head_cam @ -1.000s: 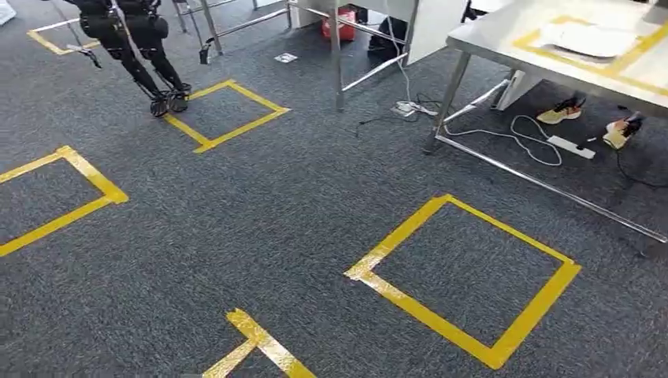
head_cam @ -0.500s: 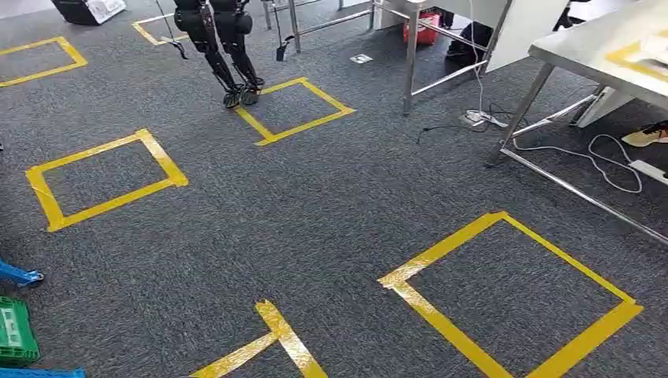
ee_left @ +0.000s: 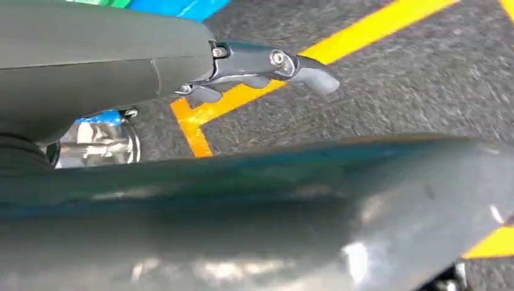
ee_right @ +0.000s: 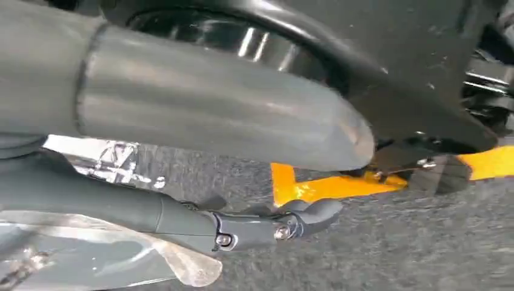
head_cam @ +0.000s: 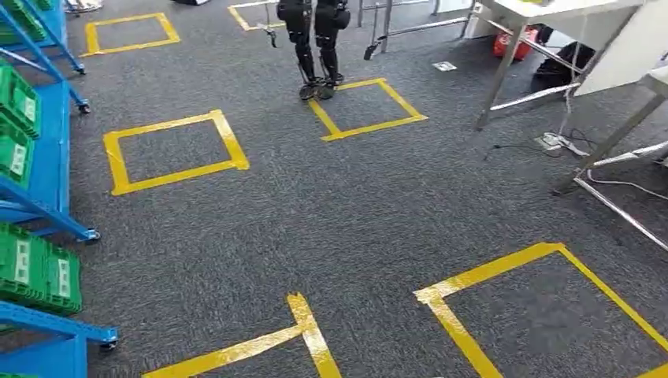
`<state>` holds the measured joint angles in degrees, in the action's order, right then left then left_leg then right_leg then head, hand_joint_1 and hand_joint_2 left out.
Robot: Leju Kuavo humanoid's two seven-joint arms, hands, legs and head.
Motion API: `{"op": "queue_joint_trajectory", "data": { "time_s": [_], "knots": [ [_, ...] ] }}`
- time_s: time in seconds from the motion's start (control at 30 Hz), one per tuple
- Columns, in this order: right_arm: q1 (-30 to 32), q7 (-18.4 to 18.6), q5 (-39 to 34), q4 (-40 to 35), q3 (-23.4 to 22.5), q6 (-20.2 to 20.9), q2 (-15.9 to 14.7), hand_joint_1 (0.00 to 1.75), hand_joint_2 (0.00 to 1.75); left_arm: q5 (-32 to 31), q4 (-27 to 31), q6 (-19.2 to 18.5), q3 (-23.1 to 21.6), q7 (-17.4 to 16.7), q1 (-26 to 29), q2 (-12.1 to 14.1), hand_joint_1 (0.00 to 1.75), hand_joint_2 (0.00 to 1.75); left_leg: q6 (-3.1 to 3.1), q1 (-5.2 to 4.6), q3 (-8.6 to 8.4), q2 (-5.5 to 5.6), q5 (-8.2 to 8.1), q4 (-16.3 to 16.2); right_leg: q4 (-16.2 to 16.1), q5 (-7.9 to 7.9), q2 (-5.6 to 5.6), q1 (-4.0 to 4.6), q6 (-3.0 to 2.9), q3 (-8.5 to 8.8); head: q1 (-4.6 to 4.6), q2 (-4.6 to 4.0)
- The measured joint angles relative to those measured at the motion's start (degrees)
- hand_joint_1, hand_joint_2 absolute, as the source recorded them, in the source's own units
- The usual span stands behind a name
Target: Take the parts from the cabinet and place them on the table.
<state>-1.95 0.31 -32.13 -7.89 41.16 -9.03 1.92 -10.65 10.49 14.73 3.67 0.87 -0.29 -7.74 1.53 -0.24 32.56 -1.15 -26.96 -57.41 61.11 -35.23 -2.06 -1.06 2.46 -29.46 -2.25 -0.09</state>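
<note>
The blue cabinet (head_cam: 47,189) stands at the left on grey carpet (head_cam: 331,205), its shelves holding green crates (head_cam: 35,272) with white labels. The left hand (ee_left: 267,63) hangs over yellow tape, fingers extended, holding nothing; the right hand (ee_right: 285,224) likewise

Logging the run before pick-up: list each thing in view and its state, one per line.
Blue metal cabinet: standing at left, shelves loaded.
Green plastic crates: sitting on the cabinet shelves, untouched.
Left hand: hanging over the carpet, holding nothing.
Right hand: hanging over the carpet, holding nothing.
White metal-legged table: standing far right.
</note>
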Motion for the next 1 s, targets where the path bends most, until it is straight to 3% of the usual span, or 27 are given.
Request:
{"op": "queue_joint_trajectory", "data": {
  "time_s": [0.03, 0.07, 0.1, 0.13, 0.17, 0.23, 0.27, 0.3, 0.4, 0.43, 0.47, 0.5, 0.53, 0.57, 0.6, 0.63, 0.67, 0.73, 0.77, 0.8, 0.93, 0.97, 1.0],
  "knots": [
    [0.1, 0.0, 0.1, 0.0, 0.1, 0.0, 0.0, 0.00, 0.00, 0.0, 0.0, 0.1, 0.0, 0.1, -0.2, -0.2, 0.00, 0.00, 0.15, 0.01, 0.06, 0.76, 0.00, 0.0, 4.9, -2.22, 1.25, 0.02, -0.03, -2.43, -0.07, 0.00],
    [0.2, 0.0, 0.1, 0.0, 0.2, 0.0, 0.0, 0.00, 0.00, 0.0, 0.0, 0.1, 0.0, 0.2, -0.2, -0.3, 0.00, 0.00, 0.22, -0.02, 0.06, 1.58, -0.03, 0.0, 9.6, -3.88, 1.73, 0.01, -0.06, -4.90, -0.07, 0.00],
    [0.2, 0.0, 0.1, 0.0, 0.4, 0.0, 0.0, 0.00, 0.00, 0.0, 0.0, 0.1, 0.0, 0.4, -0.2, -0.4, 0.00, 0.00, 0.25, -0.04, 0.03, 2.43, -0.06, 0.0, 13.4, -4.82, 1.92, 0.08, 0.00, -7.22, -0.07, 0.00],
    [0.4, 0.0, 0.1, 0.0, 0.5, 0.0, 0.0, 0.00, 0.00, 0.0, 0.0, 0.1, 0.0, 0.4, -0.1, -0.4, 0.00, 0.00, 0.25, -0.04, -0.05, 3.36, -0.06, -0.1, 14.3, -4.03, 1.96, 0.07, 0.01, -8.31, -0.02, 0.00],
    [0.4, 0.0, 0.3, 0.0, 0.5, 0.0, 0.0, 0.00, 0.00, 0.1, 0.0, 0.1, 0.0, 0.4, -0.1, -0.4, 0.00, 0.00, 0.22, 0.00, -0.14, 4.27, -0.09, -0.1, 12.4, -1.78, 1.98, 0.03, -0.01, -8.02, -0.05, 0.00],
    [0.4, -0.1, 0.5, 0.0, 0.5, 0.0, 0.0, 0.00, 0.00, 0.2, 0.0, 0.0, 0.1, 0.5, 0.0, -0.4, 0.00, 0.00, -0.07, 0.14, -0.39, 6.02, -0.28, -0.2, 3.1, 4.26, 3.04, -0.30, 0.00, -4.55, -0.02, 0.00],
    [0.4, -0.1, 0.6, 0.0, 0.6, 0.0, 0.0, 0.00, 0.00, 0.2, 0.0, 0.0, 0.1, 0.6, 0.0, -0.4, 0.00, 0.00, -0.40, 0.21, -0.25, 6.68, -0.48, -0.5, -0.8, 5.92, 5.65, -0.63, 0.09, -3.13, -0.09, 0.00],
    [0.6, -0.1, 0.7, 0.0, 0.7, 0.0, 0.1, 0.00, 0.00, 0.2, 0.0, 0.0, 0.1, 0.7, -0.1, -0.4, 0.00, 0.00, -0.89, -0.17, 0.32, 7.46, -0.76, -1.4, -2.4, 5.19, 8.40, -0.97, 0.08, -2.61, -0.02, 0.00],
    [0.4, 0.0, 0.9, -0.1, 0.9, 0.0, 0.1, 0.00, 0.00, -0.2, 0.0, -0.1, 0.1, 0.9, 0.3, -0.6, 0.00, 0.00, -1.84, 0.64, 0.95, 9.43, -0.26, -1.2, -2.0, 5.03, 6.66, -0.36, -0.55, -2.15, 0.02, 0.00],
    [0.4, -0.1, 0.7, -0.1, 0.9, -0.1, 0.1, 0.00, 0.00, -0.2, 0.0, -0.1, 0.1, 1.0, 0.5, -0.6, 0.00, 0.00, -2.09, 0.64, 1.12, 9.99, -0.37, -1.3, -2.4, 5.24, 5.79, -0.68, -1.01, -1.89, 0.06, 0.00],
    [0.4, -0.1, 0.8, -0.1, 0.9, -0.1, 0.1, 0.00, 0.00, -0.3, 0.0, -0.1, 0.1, 1.0, 0.6, -0.7, 0.00, 0.00, -2.31, 0.31, 1.40, 6.25, -1.19, -2.4, -2.6, 5.27, 4.89, -0.61, -1.47, -1.59, 0.21, 0.00],
    [0.5, -0.2, 0.8, -0.1, 0.9, -0.2, 0.1, 0.00, 0.00, -0.4, 0.0, -0.1, 0.1, 1.0, 0.6, -0.7, 0.00, 0.00, -2.60, 0.24, 2.59, 3.61, -2.92, -5.1, -2.6, 5.16, 4.12, -0.44, -1.94, -1.46, 0.63, 0.00],
    [0.6, -0.2, 0.8, -0.1, 0.9, -0.2, 0.1, 0.00, 0.00, -0.5, 0.0, -0.1, 0.1, 1.0, 0.3, -0.7, 0.00, 0.00, -2.84, 0.34, 4.73, 2.45, -5.26, -9.5, -2.6, 5.02, 3.10, -0.22, -2.15, -1.41, 0.63, 0.00],
    [0.8, -0.2, 0.8, -0.1, 0.9, -0.2, 0.1, 0.00, 0.00, -0.7, 0.0, -0.1, 0.1, 1.1, 0.2, -0.8, 0.00, 0.00, -2.95, 0.41, 7.09, 2.01, -7.40, -14.4, -2.6, 4.90, 1.92, -0.06, -2.29, -1.33, 0.63, 0.00],
    [0.8, -0.2, 0.8, -0.1, 0.9, -0.2, 0.1, 0.00, 0.00, -0.7, 0.0, -0.1, 0.1, 1.1, 0.2, -0.8, 0.00, 0.00, -3.02, 0.45, 8.66, 1.90, -8.55, -17.7, -2.6, 4.77, 1.03, 0.01, -2.42, -1.31, 0.63, 0.00],
    [0.9, -0.2, 0.8, -0.1, 0.9, -0.2, 0.1, 0.00, 0.00, -0.7, 0.0, -0.1, 0.1, 1.1, 0.2, -0.8, 0.00, 0.00, -3.01, 0.49, 9.42, 1.86, -8.56, -19.3, -2.6, 4.67, 0.07, 0.10, -2.45, -1.24, 0.65, 0.00],
    [0.9, -0.2, 0.8, -0.1, 0.9, -0.2, 0.1, 0.00, 0.00, -0.7, 0.0, -0.2, 0.1, 1.1, 0.4, -0.8, 0.00, 0.00, -2.94, 0.50, 8.67, 1.82, -7.24, -18.0, -2.6, 4.55, -0.68, 0.17, -2.45, -1.13, 0.63, 0.00],
    [0.8, -0.2, 0.8, -0.2, 0.9, -0.2, 0.1, 0.00, 0.00, -0.9, 0.0, -0.3, 0.1, 1.1, 0.6, -0.7, 0.00, 0.00, -2.31, 0.32, 3.76, 0.95, -2.17, -8.7, -2.6, 4.24, -2.13, 0.32, -2.40, -0.65, 0.63, 0.00],
    [0.8, -0.2, 0.8, -0.2, 0.9, -0.2, 0.1, 0.00, 0.00, -0.9, 0.0, -0.3, 0.1, 1.1, 0.6, -0.7, 0.00, 0.00, -1.71, -0.10, 0.91, -1.30, -0.24, -3.4, -2.6, 4.02, -2.75, 0.35, -2.24, -0.32, 0.65, 0.00],
    [0.8, -0.2, 0.8, -0.2, 0.9, -0.2, 0.2, 0.00, 0.00, -0.9, 0.0, -0.5, 0.1, 1.1, 0.4, -0.7, 0.00, 0.00, -1.34, -0.93, -0.02, -3.82, -1.31, -1.7, -2.6, 3.73, -3.36, 0.64, -1.82, -0.28, 0.63, 0.00],
    [0.4, 0.0, 0.9, -0.3, 1.0, -0.2, 0.3, 0.00, 0.00, -0.9, 0.0, -0.5, 0.1, 1.1, 0.7, -0.7, 0.00, 0.00, -0.48, -1.07, 0.30, -1.10, -0.74, -0.9, -3.0, 3.45, -5.50, 0.58, -0.70, 0.70, 0.68, 0.00],
    [0.3, 0.0, 1.0, -0.3, 1.1, -0.2, 0.3, 0.00, 0.00, -0.9, 0.0, -0.5, 0.1, 1.1, 0.8, -0.7, 0.00, 0.00, -0.20, -0.49, -0.42, -0.63, -0.21, -0.1, -2.6, 2.74, -3.34, 0.31, -0.39, 0.29, 0.52, 0.00],
    [0.3, 0.0, 1.0, -0.3, 1.1, -0.2, 0.3, 0.00, 0.00, -0.9, 0.0, -0.5, 0.1, 1.1, 0.7, -0.7, 0.00, 0.00, 0.09, -0.39, -0.48, -0.13, -0.10, 0.0, -0.8, 1.41, -0.23, 0.19, -0.41, -0.52, 0.53, 0.00]
  ]
}}
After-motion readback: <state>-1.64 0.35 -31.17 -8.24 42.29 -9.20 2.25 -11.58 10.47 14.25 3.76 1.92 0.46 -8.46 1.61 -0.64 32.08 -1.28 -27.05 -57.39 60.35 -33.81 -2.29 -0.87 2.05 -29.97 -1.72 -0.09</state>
